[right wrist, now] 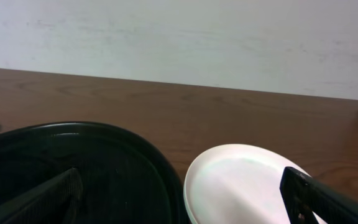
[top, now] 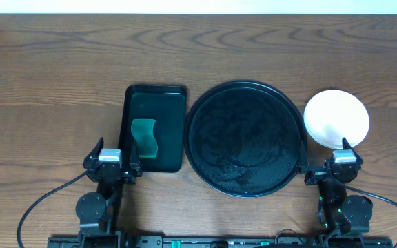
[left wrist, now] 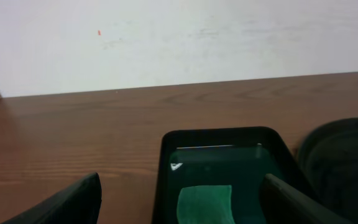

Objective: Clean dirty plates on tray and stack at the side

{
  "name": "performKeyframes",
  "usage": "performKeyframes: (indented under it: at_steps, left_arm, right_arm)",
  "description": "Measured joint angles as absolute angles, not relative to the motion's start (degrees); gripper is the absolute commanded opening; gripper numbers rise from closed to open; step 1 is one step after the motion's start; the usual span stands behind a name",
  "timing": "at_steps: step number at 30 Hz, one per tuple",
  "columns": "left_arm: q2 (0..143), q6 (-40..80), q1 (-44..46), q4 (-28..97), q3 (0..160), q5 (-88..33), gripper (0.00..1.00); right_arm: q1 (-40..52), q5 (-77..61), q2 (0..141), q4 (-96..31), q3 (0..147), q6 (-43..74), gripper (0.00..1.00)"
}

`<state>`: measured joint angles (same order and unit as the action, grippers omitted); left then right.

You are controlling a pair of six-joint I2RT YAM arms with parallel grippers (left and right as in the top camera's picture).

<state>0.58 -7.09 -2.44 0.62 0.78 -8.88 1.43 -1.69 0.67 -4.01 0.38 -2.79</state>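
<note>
Overhead gets both trays: round tray [top: 243, 138] at frame centre, rectangular tray [top: 133, 96] with green sponge [top: 144, 138] left of it. White plate [top: 336, 118] sits just beside the round tray's right rim, nothing over it. Left gripper [top: 114, 157] and right gripper [top: 331, 162], bottom of frame, jaws spread wide, holding nothing.

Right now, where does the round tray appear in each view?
Overhead: round tray at the centre.
Left wrist: only its rim, at the right edge.
Right wrist: lower left, beside the plate.
Shared landmark: the table's far edge at the wall.
</note>
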Motion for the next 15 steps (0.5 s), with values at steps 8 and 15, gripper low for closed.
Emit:
performKeyframes:
  at_steps: [8,15]
  left_arm:
    - [0.58,-3.27,-3.75,0.69,0.80,-7.84,0.81]
    - [0.58,0.23,-3.75,1.19,0.89,-5.65,0.81]
  right_arm:
    - [1.43,-1.69,0.67,-3.99,0.38,-2.79,0.99]
    - [1.43,-1.69,0.67,-3.99,0.38,-2.79,0.99]
